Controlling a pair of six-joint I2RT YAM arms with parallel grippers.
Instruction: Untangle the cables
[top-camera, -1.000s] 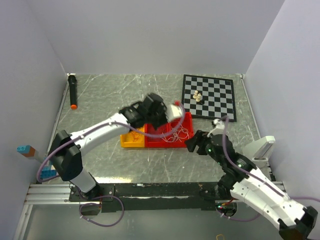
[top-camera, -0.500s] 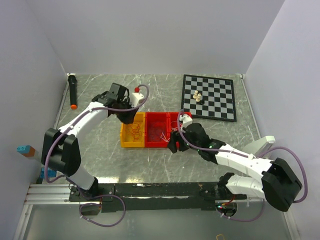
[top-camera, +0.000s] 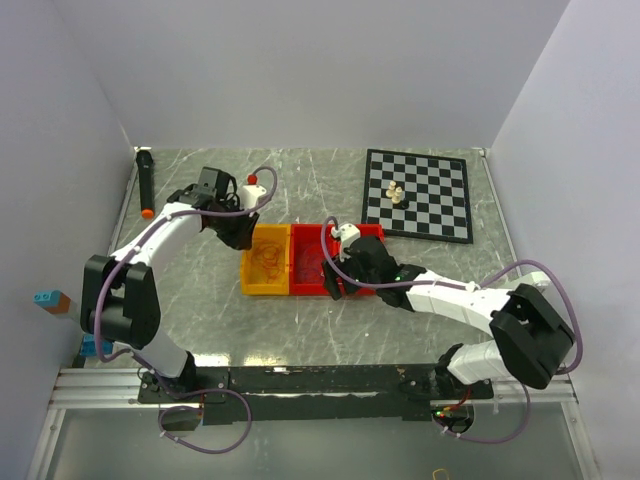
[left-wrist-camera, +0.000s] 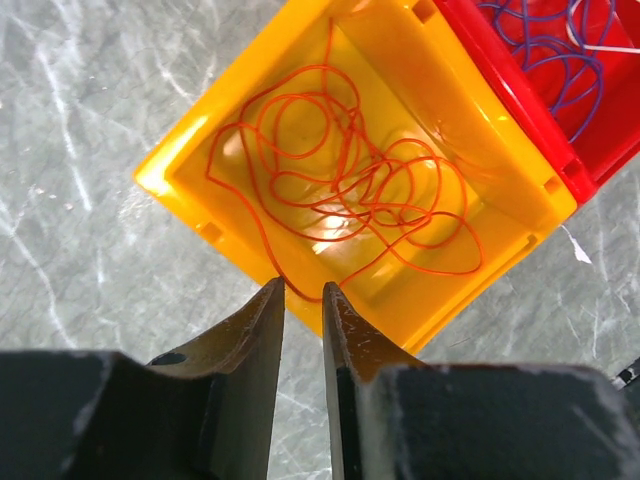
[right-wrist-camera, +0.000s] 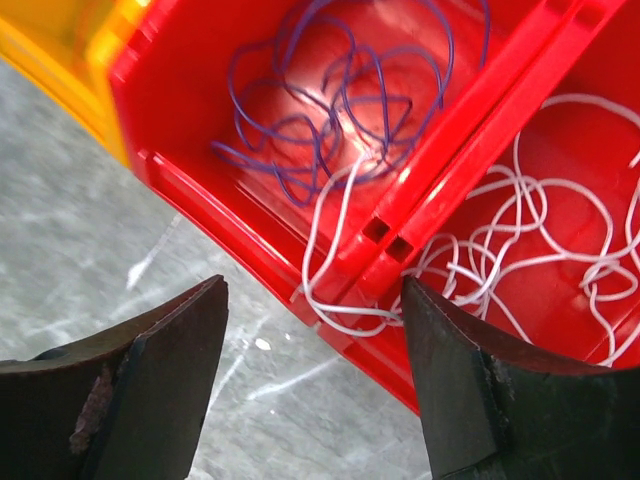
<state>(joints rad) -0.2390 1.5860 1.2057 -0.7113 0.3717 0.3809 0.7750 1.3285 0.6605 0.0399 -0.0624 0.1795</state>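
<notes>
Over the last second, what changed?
The left gripper pulled back from over the red bins to the yellow bin's left side, jaws narrowly apart, empty. The right gripper swung in from the right and hovers open at the red bins' near wall. Bins and chessboard stayed put; orange cable, purple cable and white cable lie in their bins.

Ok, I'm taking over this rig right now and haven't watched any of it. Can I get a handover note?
Left gripper: slightly open, empty, beside the yellow bin.
Right gripper: wide open, empty, at the red bins' edge.
Things: orange cable in the yellow bin, purple cable in the middle red bin, white cable in the right red bin.
Done: colours separated by bin.
Left: one white loop strays into the purple cable's bin; move it back.
</notes>
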